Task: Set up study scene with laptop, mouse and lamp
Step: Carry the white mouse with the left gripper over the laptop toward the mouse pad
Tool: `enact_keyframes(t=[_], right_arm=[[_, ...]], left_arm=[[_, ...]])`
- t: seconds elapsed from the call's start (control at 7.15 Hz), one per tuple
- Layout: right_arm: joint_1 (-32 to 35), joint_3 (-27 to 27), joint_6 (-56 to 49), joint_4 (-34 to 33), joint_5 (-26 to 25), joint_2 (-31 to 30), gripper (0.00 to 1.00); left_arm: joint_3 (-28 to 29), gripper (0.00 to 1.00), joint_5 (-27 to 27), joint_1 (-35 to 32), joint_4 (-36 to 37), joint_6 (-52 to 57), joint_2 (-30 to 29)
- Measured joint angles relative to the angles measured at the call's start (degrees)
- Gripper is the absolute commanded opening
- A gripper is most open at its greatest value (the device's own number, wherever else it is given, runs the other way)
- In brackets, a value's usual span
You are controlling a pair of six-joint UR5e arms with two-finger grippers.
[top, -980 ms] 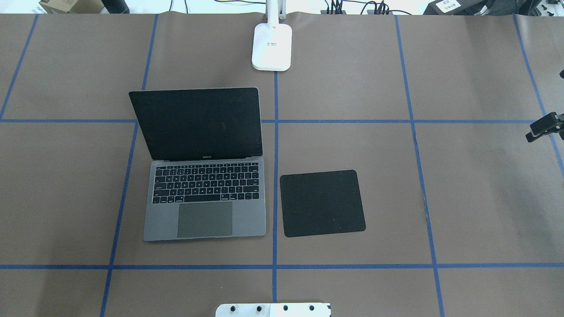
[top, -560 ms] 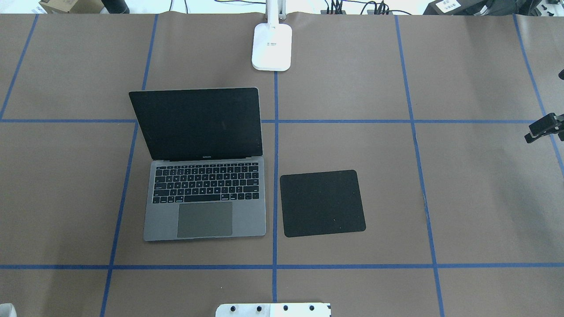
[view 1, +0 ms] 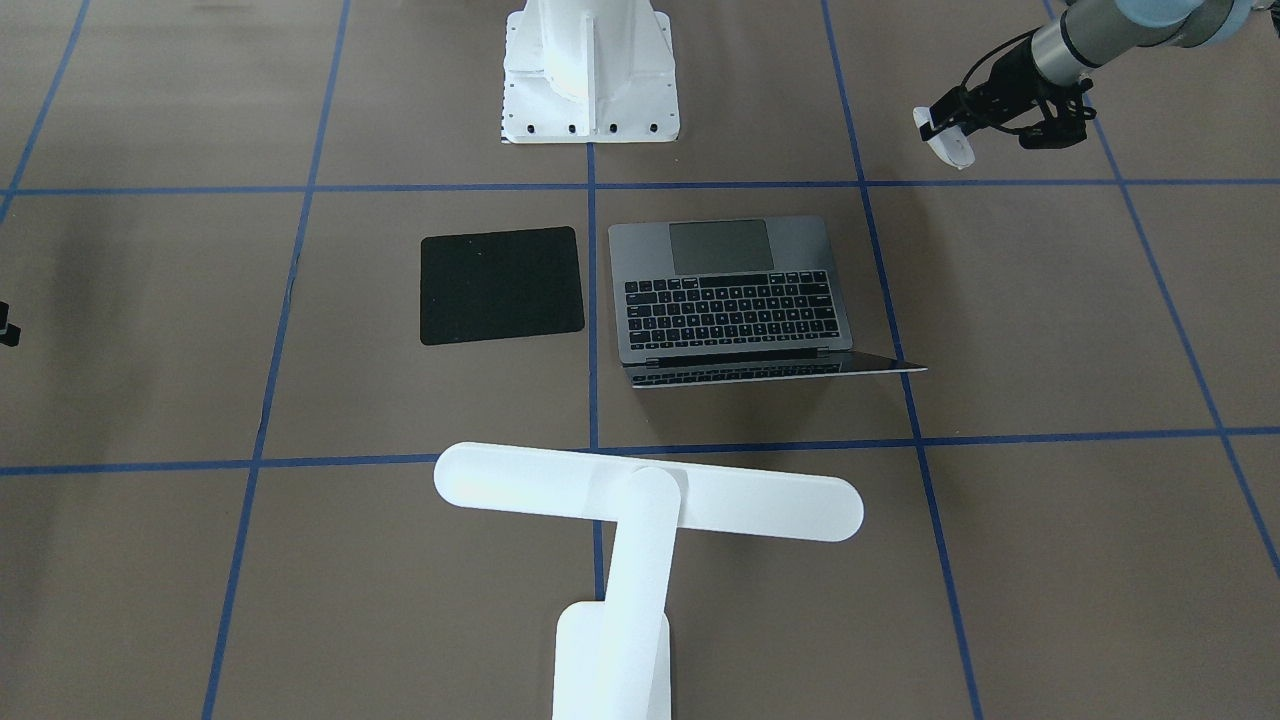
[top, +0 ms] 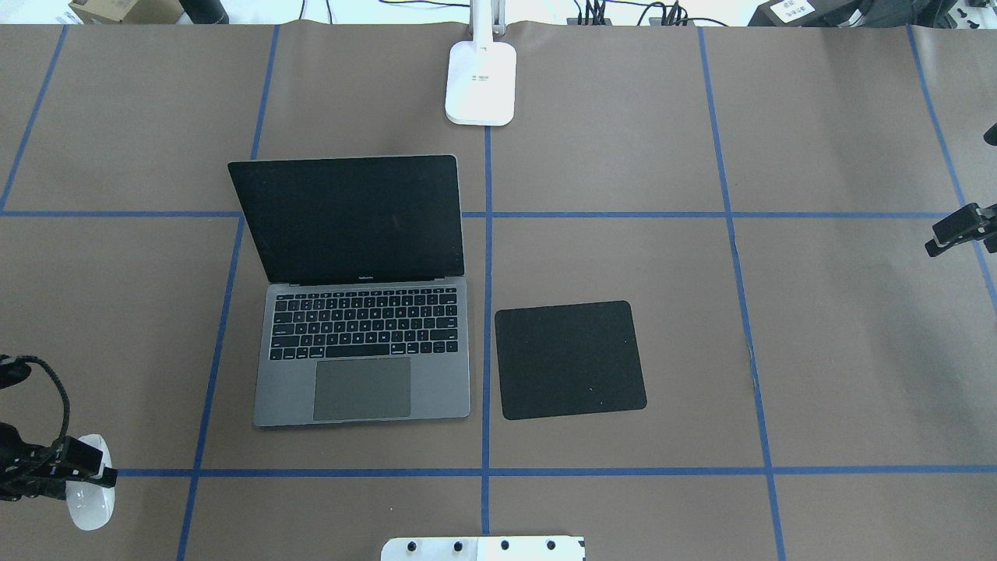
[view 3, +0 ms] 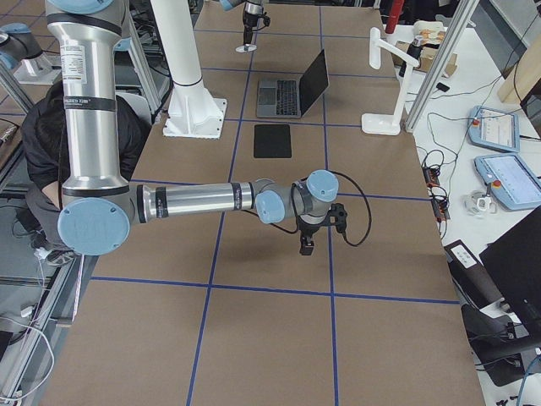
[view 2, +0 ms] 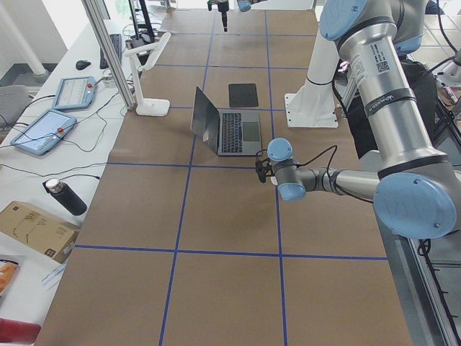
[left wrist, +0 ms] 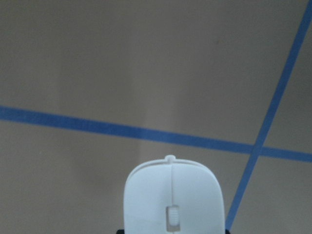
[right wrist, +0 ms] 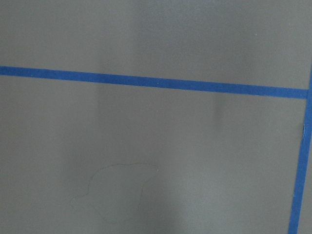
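The laptop point(top: 362, 366) lies open left of the table's centre, its screen dark, also seen in the front view point(view 1: 730, 290). The white lamp point(view 1: 650, 490) stands at the far edge, base point(top: 480, 82) on the centre line. My left gripper point(top: 78, 467) hangs low over the near-left corner, shut on the white mouse point(top: 92, 499); that mouse point(left wrist: 173, 200) fills the bottom of the left wrist view, above a blue tape crossing. Only a black part of my right gripper point(top: 952, 231) shows at the right edge, over bare table, and it is open.
A black square mat point(top: 571, 360) lies just right of the laptop with nothing on it. The white bolted pedestal point(view 1: 590, 70) sits at the near middle edge. Blue tape lines grid the brown table cover point(top: 779, 351). A person point(view 3: 42, 144) sits behind the robot.
My left gripper has come into the overhead view at the bottom left, carrying the mouse. The right gripper has shifted slightly at the right edge. Laptop, mat and lamp are where they were.
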Motion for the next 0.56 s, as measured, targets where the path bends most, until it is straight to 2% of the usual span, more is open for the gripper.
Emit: enact_keyframes(t=[0.14,0.56], right_arm=[[-0.13,-0.01,0.01,0.00,0.00,0.00,0.99],[-0.25,-0.34,-0.07,0.00,0.00,-0.08,0.99]], left_arm=[[-0.39,0.37,-0.77,-1.81,4.84,0.97,-3.29],[-4.28,0.38,-1.46,-5.90,26.67,7.23,-14.11]])
